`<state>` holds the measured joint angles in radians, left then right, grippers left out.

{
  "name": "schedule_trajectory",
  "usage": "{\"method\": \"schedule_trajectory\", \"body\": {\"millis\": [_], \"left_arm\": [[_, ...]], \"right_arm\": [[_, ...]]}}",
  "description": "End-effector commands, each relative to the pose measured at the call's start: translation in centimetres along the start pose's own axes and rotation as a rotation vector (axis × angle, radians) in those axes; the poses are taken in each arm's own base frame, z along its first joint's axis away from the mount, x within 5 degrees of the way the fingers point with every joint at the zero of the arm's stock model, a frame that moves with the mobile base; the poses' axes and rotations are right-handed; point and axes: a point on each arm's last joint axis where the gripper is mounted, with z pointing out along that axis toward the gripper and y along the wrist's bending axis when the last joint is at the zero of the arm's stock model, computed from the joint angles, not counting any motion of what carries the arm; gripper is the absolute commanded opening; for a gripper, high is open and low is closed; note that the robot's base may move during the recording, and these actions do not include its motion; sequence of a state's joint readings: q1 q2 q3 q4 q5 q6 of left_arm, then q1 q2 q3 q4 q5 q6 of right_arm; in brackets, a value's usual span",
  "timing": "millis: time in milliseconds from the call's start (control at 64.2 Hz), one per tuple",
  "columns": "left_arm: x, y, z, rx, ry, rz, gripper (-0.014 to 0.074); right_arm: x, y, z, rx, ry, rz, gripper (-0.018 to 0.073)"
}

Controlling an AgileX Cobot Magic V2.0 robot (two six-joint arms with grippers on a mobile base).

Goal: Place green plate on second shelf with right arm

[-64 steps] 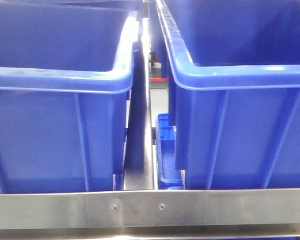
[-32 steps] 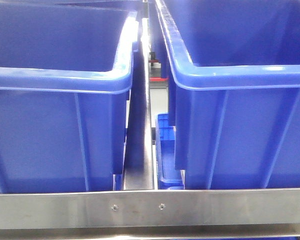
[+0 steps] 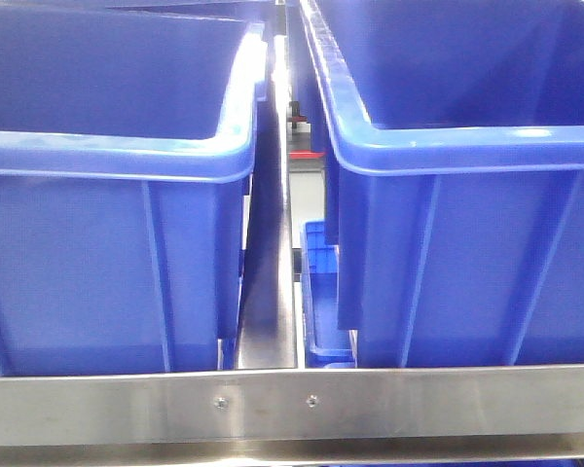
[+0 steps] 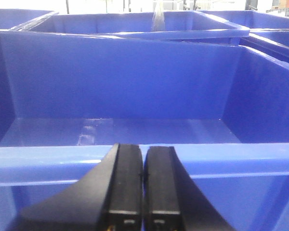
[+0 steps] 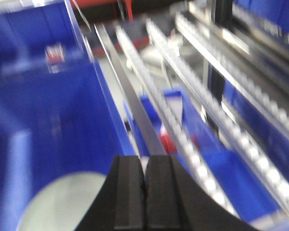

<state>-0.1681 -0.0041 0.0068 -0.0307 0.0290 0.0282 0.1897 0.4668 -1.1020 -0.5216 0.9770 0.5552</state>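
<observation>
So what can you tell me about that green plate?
Only part of the green plate shows, in the blurred right wrist view: a pale, greyish-green rounded shape at the bottom left, in front of a blue bin. It looks plain and matte. The shut right gripper hides its right edge; whether they touch is unclear.

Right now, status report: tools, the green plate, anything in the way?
Left tool shut, empty, over a blue bin. Right tool shut. Green plate only partly visible, right edge hidden by the right tool; whether they touch is unclear. Image blurred; no obstruction seen.
</observation>
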Motion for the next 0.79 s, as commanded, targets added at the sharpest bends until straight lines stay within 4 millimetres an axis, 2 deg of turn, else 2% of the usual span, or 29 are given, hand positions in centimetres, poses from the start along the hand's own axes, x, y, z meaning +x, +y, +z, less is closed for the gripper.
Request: {"method": "schedule_trajectory", "body": {"millis": [0, 140, 374, 545, 670, 779], "left_arm": [[0.5, 0.0, 0.0, -0.002, -0.065, -0.005, 0.013], [0.5, 0.0, 0.0, -0.002, -0.065, -0.005, 0.013], [0.5, 0.0, 0.0, -0.002, -0.065, -0.005, 0.013], [0.5, 0.0, 0.0, -0.002, -0.065, -0.005, 0.013], [0.5, 0.0, 0.0, -0.002, -0.065, -0.005, 0.013], [0.5, 0.0, 0.0, -0.002, -0.065, -0.005, 0.013]], "right_arm": [[-1.0, 0.1, -0.7, -0.039, -0.165, -0.021, 0.0056], [1.1, 0.3, -1.5, -0.104, -0.268, 0.003, 0.0056], [8.1, 1.7, 0.0, -0.349, -0.344, -0.104, 0.0056], [11.9, 1.7, 0.9, -0.376, -0.376, -0.237, 0.0056], [14.9, 1.4, 2.0, -0.382, -0.394, -0.19, 0.0056], [16.5, 0.9, 2.3, -0.368, -0.462, -0.173, 0.0056]]}}
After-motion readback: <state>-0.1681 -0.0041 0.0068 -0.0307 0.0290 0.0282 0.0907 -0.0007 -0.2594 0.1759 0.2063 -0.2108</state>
